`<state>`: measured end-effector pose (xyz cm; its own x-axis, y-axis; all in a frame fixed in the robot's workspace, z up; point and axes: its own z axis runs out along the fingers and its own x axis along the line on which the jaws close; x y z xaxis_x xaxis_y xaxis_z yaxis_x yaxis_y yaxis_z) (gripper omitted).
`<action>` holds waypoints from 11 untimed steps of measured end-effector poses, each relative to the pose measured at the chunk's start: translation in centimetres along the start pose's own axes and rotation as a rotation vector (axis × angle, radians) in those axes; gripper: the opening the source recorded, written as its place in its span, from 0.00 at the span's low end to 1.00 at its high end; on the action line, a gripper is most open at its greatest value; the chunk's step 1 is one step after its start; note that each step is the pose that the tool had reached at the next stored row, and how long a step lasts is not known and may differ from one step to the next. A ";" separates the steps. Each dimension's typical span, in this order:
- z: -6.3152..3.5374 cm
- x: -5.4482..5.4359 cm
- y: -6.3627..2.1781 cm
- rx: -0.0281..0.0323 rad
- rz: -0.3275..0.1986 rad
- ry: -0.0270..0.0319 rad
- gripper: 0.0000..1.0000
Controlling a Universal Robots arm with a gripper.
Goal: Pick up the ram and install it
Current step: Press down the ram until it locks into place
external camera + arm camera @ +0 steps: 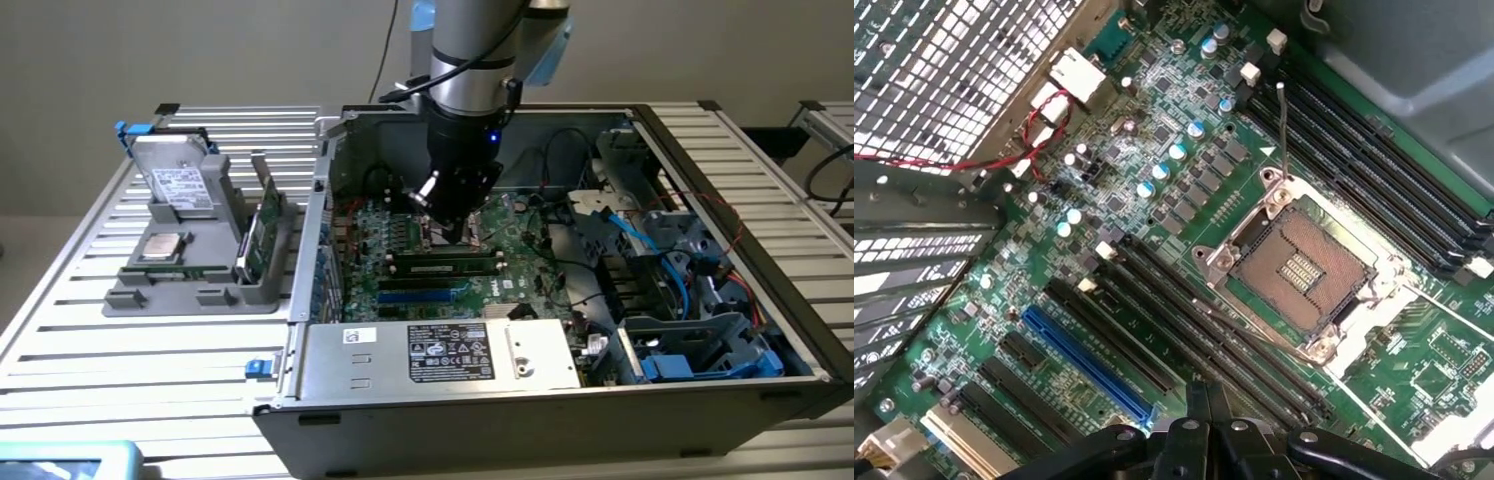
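The ram (447, 268) lies lengthwise in one of the long memory slots on the motherboard (398, 232), inside the open computer case (534, 425). In the exterior view it reads as a slim, narrow stick, dark along its face, with a small pale label near its middle. It spans about the full length of the slot, and the clips at both ends sit against it. Just in front of it, toward the camera, runs a blue slot (422, 291).

The arm reaches straight down into the case, and the gripper (451, 232) hangs low over the motherboard, just behind the ram as the exterior view sees it. It appears to stand slightly apart from the stick rather than on it. The gripper is closed, with nothing in it.

In the wrist view the dark gripper (1204, 440) body sits above rows of black memory slots, with the open CPU socket (1299, 268) and its metal frame close by.

The case rests on a slatted metal tabletop (80, 340). On the exterior view's left, a gray holder (174, 292) carries taller green cards (267, 215) standing on edge, well apart from the ram.
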<state>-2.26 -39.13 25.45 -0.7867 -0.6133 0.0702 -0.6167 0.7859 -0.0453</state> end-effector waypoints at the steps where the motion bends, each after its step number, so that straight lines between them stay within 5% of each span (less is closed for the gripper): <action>1: 0.00 0.0 0.00 -0.0007 0.013 0.0004 0.11; 11: 0.00 0.0 -0.01 -0.0051 0.139 -0.0002 0.11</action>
<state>-2.25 -39.13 25.45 -0.8643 -0.4989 0.0634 -0.5020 0.8634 -0.0495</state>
